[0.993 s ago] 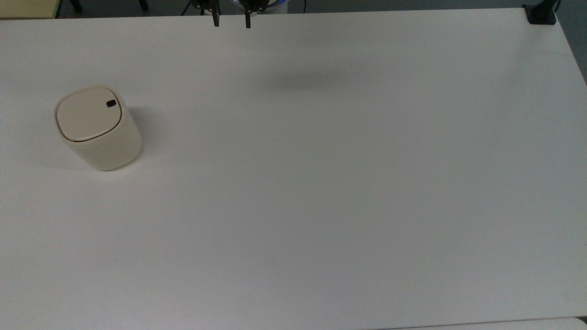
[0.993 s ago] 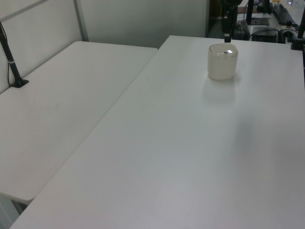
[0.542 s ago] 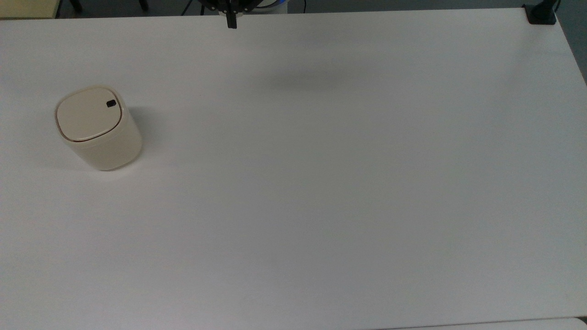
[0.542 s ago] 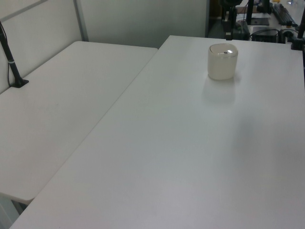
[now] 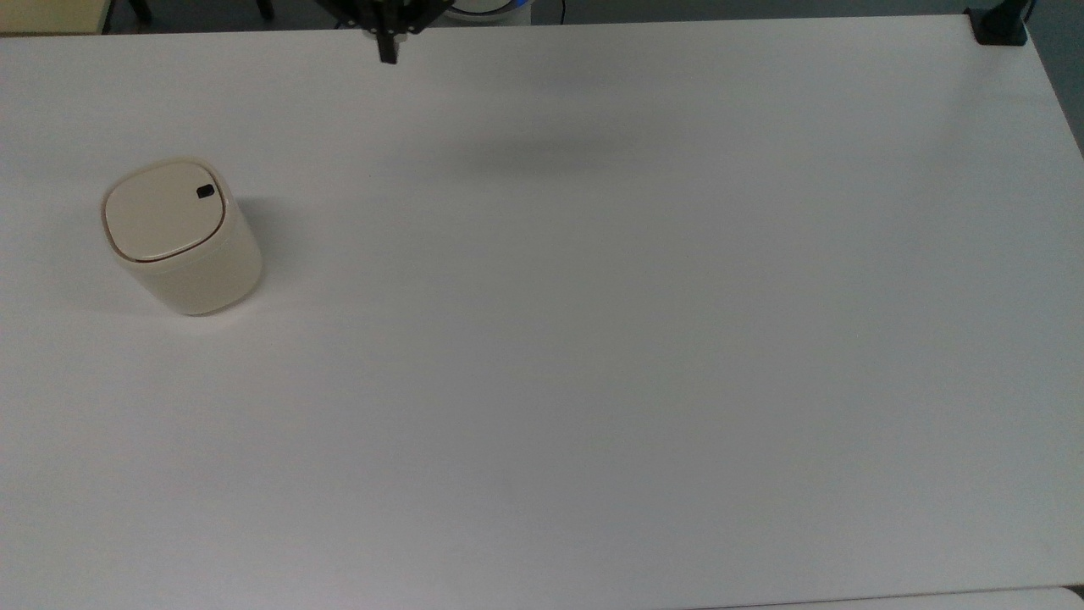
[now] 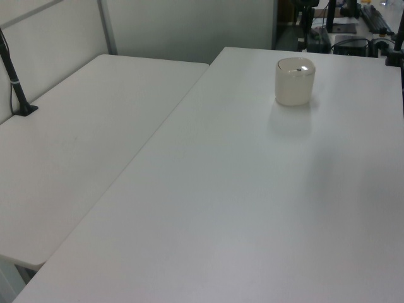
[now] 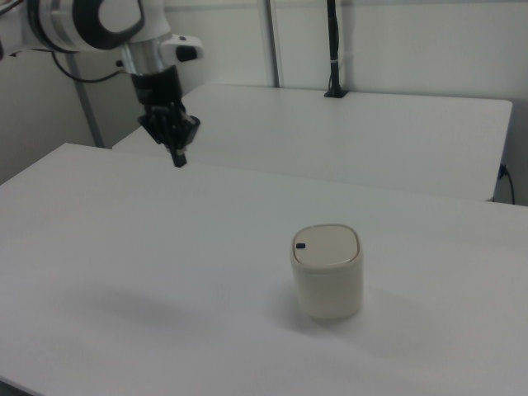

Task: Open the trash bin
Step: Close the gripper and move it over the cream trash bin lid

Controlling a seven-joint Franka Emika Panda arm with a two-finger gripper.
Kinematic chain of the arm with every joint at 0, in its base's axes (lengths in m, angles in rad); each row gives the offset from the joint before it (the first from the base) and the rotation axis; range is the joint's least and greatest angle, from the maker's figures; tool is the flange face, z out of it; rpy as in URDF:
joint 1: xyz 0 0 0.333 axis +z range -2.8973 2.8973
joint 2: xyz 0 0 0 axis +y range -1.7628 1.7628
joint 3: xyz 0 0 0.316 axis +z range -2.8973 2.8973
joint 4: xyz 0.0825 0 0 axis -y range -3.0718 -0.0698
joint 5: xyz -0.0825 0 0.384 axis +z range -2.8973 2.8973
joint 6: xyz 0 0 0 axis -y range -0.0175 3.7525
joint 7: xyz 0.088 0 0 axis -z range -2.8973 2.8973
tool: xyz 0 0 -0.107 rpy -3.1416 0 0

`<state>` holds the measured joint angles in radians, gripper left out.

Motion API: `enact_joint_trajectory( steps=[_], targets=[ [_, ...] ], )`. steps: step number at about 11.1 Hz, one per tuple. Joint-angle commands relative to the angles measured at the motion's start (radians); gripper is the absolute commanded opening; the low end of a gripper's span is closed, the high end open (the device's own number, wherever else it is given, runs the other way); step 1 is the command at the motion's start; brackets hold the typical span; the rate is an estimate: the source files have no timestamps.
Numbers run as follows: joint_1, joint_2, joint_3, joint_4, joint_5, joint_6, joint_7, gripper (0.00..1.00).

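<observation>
The cream-beige trash bin (image 5: 180, 238) stands upright on the white table at the top view's left, its flat lid down and a small black button (image 5: 204, 192) near one corner. It also appears as the trash bin (image 6: 295, 81) far back in the left view and the trash bin (image 7: 327, 270) near the middle of the right view. My gripper (image 5: 388, 56) hangs high above the table's far edge, well right of the bin in the top view, fingers together and empty. The right view has the gripper (image 7: 178, 160) up and to the left of the bin.
The white table (image 5: 593, 339) spreads wide around the bin. A second white table (image 6: 76, 145) adjoins it at the left view's left. A black clamp (image 5: 999, 25) sits on the top view's far right corner, and a black pole (image 7: 332, 49) rises behind in the right view.
The fingers, apart one second ago, have come together. The gripper has shifted toward the top view's left along the far edge. The bin has not moved.
</observation>
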<state>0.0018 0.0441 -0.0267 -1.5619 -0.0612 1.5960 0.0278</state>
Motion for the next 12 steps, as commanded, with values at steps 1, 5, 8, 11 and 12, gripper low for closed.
enact_joint_trajectory(
  steps=[1, 5, 8, 11, 12],
  targets=[
    [-0.103, 0.028, -0.004, -0.024, -0.017, 0.097, 0.009, 0.00],
    [-0.238, 0.107, -0.006, -0.024, -0.017, 0.230, 0.039, 0.00],
    [-0.284, 0.197, -0.007, -0.024, -0.040, 0.317, 0.126, 0.00],
    [-0.324, 0.250, -0.007, -0.027, -0.048, 0.366, 0.130, 0.00],
    [-0.325, 0.261, -0.007, -0.029, -0.052, 0.375, 0.132, 0.00]
  ],
)
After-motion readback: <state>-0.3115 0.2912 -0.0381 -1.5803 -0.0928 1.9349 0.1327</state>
